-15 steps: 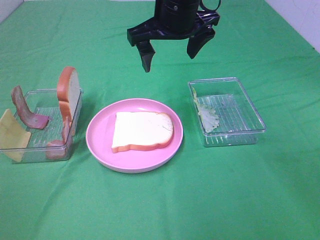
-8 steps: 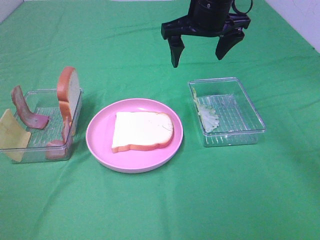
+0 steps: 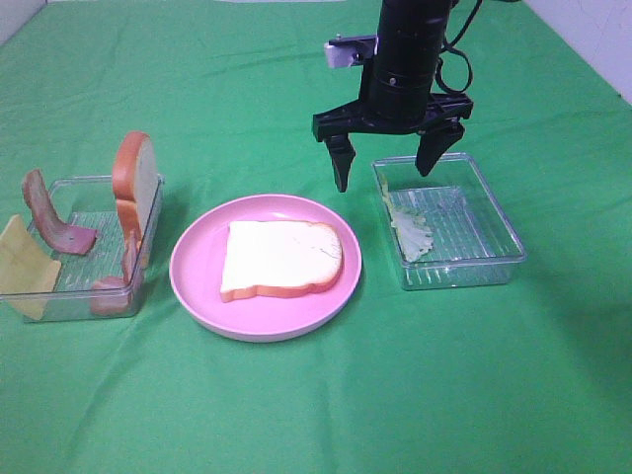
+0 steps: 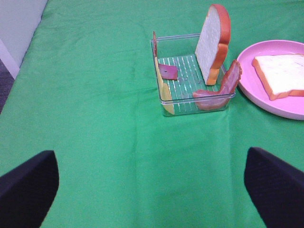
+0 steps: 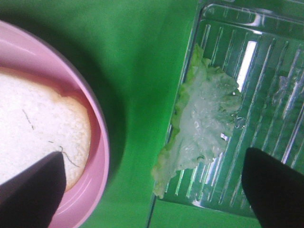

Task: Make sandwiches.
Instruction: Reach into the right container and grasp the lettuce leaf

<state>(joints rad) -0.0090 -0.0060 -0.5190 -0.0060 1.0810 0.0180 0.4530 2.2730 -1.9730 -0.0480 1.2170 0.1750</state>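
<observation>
Exterior high view: the green desk (image 3: 296,415) carries all items. The right end effector (image 3: 384,176) hangs right of centre in the upper frame, jaws spread wide and empty, one finger over the clear tray (image 3: 494,259), the other outside its left wall. The left end effector (image 4: 149,156), seen only in the left wrist view, is likewise wide and empty over bare cloth.

The pink plate (image 3: 197,286) sits at centre. On it a bread slice (image 3: 281,259) lies flat, long axis across the frame, rounded top toward the right.

The lettuce leaf (image 3: 410,229) lies in the tray against its left wall, long axis running up and down the frame.

Assessment: base slice placed; lettuce pickup in hand. The next move likely calls for a shift rightward so both fingers clear the wall, then a descent with the jaws across the leaf's narrow width.
</observation>
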